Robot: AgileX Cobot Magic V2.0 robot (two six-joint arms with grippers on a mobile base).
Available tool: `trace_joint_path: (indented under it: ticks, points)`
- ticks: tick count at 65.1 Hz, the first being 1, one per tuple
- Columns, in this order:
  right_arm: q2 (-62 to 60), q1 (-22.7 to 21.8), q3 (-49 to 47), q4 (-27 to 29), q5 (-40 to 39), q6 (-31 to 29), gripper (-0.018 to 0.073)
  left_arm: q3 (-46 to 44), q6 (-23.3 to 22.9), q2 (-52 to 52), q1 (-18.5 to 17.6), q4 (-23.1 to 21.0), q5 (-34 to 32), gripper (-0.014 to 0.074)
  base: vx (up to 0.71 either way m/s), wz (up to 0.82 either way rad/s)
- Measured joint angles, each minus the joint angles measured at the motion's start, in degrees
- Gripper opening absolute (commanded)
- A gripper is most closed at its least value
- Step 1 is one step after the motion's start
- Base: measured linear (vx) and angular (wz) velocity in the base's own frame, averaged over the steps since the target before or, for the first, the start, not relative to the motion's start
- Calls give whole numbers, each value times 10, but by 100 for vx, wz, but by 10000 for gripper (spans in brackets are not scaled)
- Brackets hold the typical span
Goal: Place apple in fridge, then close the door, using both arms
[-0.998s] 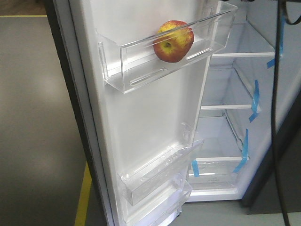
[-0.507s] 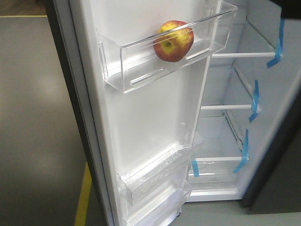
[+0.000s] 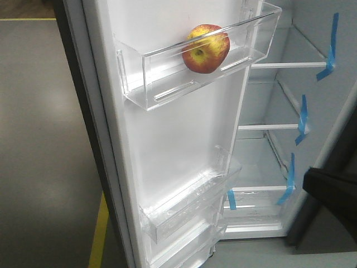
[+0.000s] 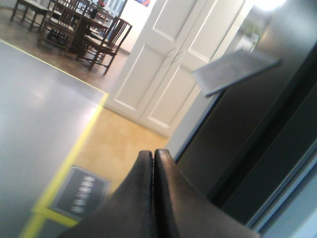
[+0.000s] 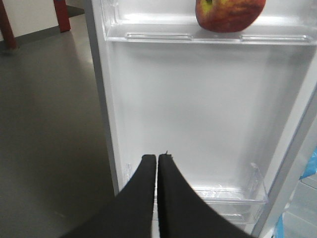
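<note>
Now the apple (image 3: 206, 48) sits in the top bin (image 3: 162, 75) of the door (image 3: 184, 145), leaning on the clear front wall, so we judge the placing done and the closing left to do. The door stands wide open, its white liner towards us, and the fridge (image 3: 268, 162) shows bare shelves beyond.

The right tool (image 5: 157, 157) is pressed together and empty, aimed at the liner below the apple. The left tool (image 4: 154, 153) is likewise pressed together and holds nothing; a dark grey face, probably the door's outer side, runs along its right.

We take the door to be stiff and fairly heavy, swinging freely on its hinge. It should answer best to a flat push on the outer face near the free edge, far from the hinge. The bins look thin and brittle, so we would not press on them. The apple is firm, smooth and round; a hard swing could roll it along the bin, so a slow, even push seems wise.
</note>
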Motion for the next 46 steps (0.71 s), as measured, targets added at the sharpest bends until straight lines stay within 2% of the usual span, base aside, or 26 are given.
trace_joint_path:
  ticks: [12, 23, 29, 34, 38, 46]
  points:
    - [-110, 0, 80, 1, -49, 34, -5, 0, -87, 0, 0, -120, -42, -6, 0, 0]
    - [-151, 0, 104, 2, -48, 41, -5, 0, -205, 0, 0, -249, -73, -6, 0, 0]
    - [-152, 0, 106, 2, -44, 42, -5, -13, -247, 0, 0, -285, -75, -6, 0, 0]
    - [-152, 0, 106, 3, -43, 42, -5, -62, -263, 0, 0, -289, -80, -6, 0, 0]
    - [-152, 0, 106, 3, -42, 42, -4, -102, -266, 0, 0, -275, -95, -6, 0, 0]
    - [-153, 0, 106, 5, -42, 42, -4, -198, -267, 7, 0, -193, -118, -6, 0, 0]
